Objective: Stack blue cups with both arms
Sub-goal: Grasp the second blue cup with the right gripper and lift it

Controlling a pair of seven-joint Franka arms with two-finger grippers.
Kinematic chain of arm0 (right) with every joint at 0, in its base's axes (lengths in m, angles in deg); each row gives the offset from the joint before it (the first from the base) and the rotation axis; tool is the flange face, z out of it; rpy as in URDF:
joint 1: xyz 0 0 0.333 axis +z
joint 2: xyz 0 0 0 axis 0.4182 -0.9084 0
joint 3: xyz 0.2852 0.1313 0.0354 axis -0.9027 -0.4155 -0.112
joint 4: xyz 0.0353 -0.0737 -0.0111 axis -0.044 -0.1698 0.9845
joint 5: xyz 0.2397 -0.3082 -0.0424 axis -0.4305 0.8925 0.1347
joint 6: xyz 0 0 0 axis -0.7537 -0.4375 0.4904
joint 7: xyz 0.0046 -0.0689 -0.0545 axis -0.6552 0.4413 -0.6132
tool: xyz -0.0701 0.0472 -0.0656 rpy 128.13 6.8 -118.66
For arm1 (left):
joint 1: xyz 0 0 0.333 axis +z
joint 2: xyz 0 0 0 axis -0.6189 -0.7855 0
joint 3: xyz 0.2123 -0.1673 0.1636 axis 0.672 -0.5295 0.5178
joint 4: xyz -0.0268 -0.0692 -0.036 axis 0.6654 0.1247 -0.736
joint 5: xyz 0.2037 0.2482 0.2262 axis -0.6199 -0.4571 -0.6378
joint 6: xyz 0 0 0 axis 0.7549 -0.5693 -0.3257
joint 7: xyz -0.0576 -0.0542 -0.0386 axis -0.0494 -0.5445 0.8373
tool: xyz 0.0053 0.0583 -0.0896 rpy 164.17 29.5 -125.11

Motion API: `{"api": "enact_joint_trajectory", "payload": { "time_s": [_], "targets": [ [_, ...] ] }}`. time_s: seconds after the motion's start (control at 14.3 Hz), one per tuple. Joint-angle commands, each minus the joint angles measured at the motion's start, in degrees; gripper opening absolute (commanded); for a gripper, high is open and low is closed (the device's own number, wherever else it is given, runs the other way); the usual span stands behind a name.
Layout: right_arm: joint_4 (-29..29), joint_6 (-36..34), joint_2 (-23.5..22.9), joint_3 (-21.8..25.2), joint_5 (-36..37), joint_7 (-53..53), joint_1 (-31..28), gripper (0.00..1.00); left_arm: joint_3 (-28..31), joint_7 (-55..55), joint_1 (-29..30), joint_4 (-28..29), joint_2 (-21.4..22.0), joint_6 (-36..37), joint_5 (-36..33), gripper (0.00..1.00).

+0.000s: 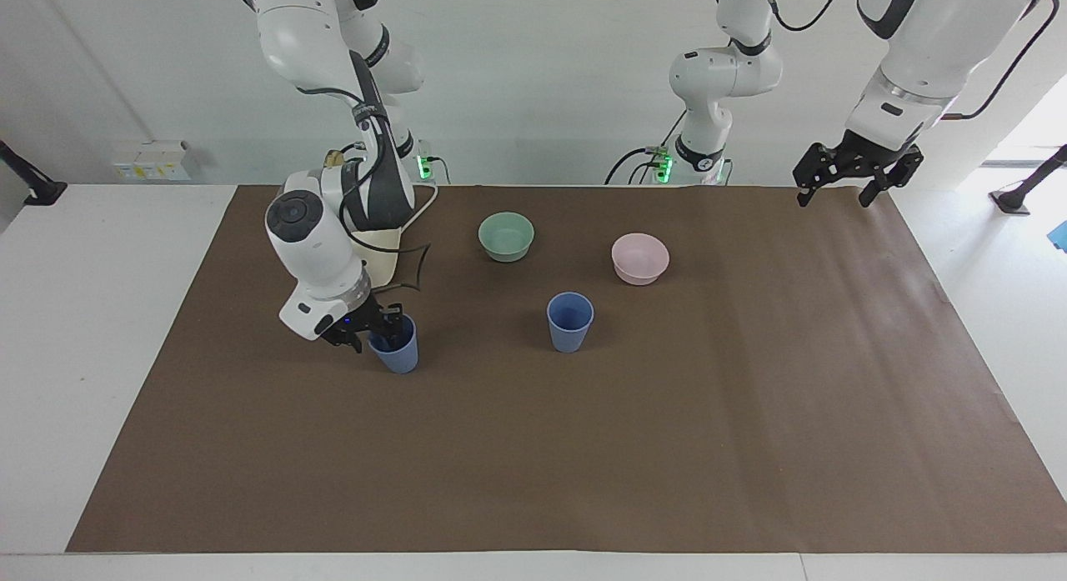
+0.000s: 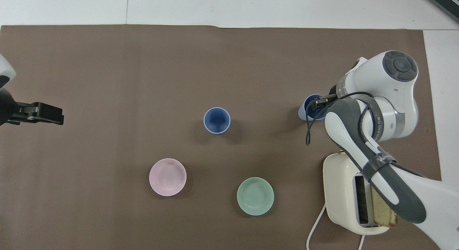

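Two blue cups stand upright on the brown mat. One cup [image 1: 570, 322] [image 2: 217, 120] stands free near the middle. The other cup [image 1: 395, 345] [image 2: 311, 108] is toward the right arm's end of the table. My right gripper [image 1: 373, 329] [image 2: 317, 103] is low at this cup's rim, open, with one finger inside the cup and the other outside its wall. My left gripper [image 1: 859, 179] [image 2: 57, 115] is open and empty, held high over the mat's edge at the left arm's end.
A pale green bowl [image 1: 506, 236] [image 2: 255, 196] and a pink bowl [image 1: 640, 258] [image 2: 168, 177] sit nearer to the robots than the middle cup. A cream toaster [image 2: 346, 192] with a bread slice [image 2: 383, 211] stands by the right arm's base.
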Motion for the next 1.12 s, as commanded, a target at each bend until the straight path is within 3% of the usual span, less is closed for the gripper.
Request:
{"api": "enact_joint_trajectory", "payload": {
  "time_s": [0.0, 0.35, 0.56, 1.05],
  "targets": [
    [-0.2, 1.4, 0.1, 0.0, 0.1, -3.1, -0.3, 0.00, -0.5, -1.6, 1.1, 0.9, 1.5, 1.5, 1.0, 1.00],
    [2.1, 0.8, -0.4, -0.3, -0.1, -2.5, 0.1, 0.00, -0.4, -1.4, 1.1, 0.7, 1.5, 2.1, 1.0, 1.00],
    [7.7, -4.9, 0.0, -0.4, -0.8, -0.9, 2.0, 0.00, 0.4, -1.4, 1.3, 0.5, 1.5, 1.8, 0.9, 1.00],
    [22.7, -18.1, -0.7, -0.4, -0.5, 15.7, 13.1, 0.00, 1.8, -1.1, -0.4, 0.6, 1.5, 2.1, 0.9, 1.00]
  ]
}}
